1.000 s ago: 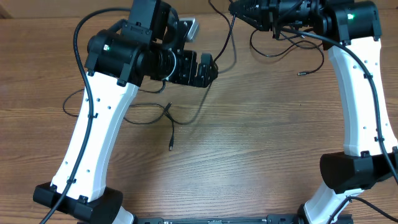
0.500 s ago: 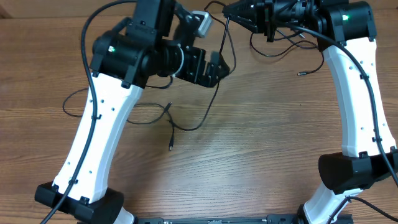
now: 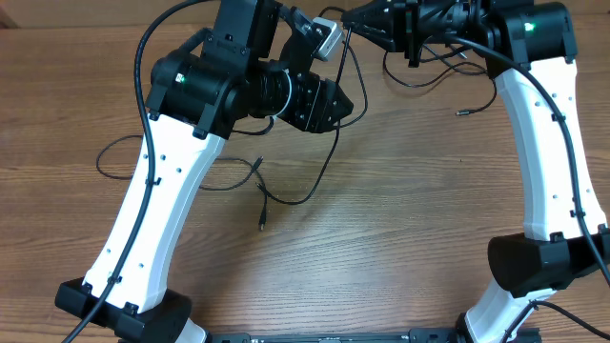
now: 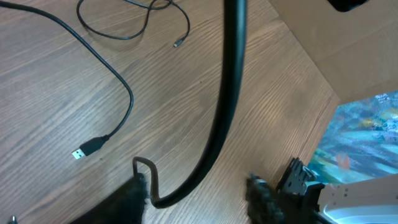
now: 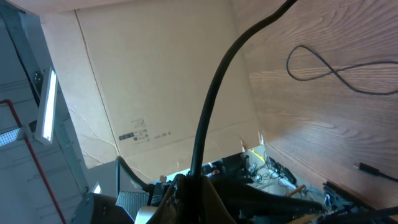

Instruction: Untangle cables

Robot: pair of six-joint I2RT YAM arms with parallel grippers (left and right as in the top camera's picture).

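Observation:
My right gripper [image 3: 351, 17] [image 5: 189, 186] is shut on a thin black cable [image 3: 335, 133], held up at the far edge. That strand hangs down, curves across the table and ends in a plug [image 3: 260, 226]. My left gripper [image 3: 345, 103] [image 4: 199, 193] is at this strand with its jaws apart. The cable [image 4: 224, 112] passes between them, close against the left finger [image 4: 134, 199] and well clear of the right finger [image 4: 261, 199]. A second cable [image 3: 419, 74] loops under the right arm and ends in a small plug [image 3: 462, 111]. A third strand [image 3: 229, 164] lies by the left arm.
The left wrist view shows a flat plug [image 4: 87, 149] and a loose loop [image 4: 134, 28] on the wood, with the table edge [image 4: 311, 68] to the right. A cardboard wall [image 5: 155, 93] stands behind the table. Both white arms [image 3: 152, 210] rise from the near edge.
My left gripper has moved up and right to the hanging strand, and its jaws have narrowed around it. The right gripper holds still, still shut on the cable.

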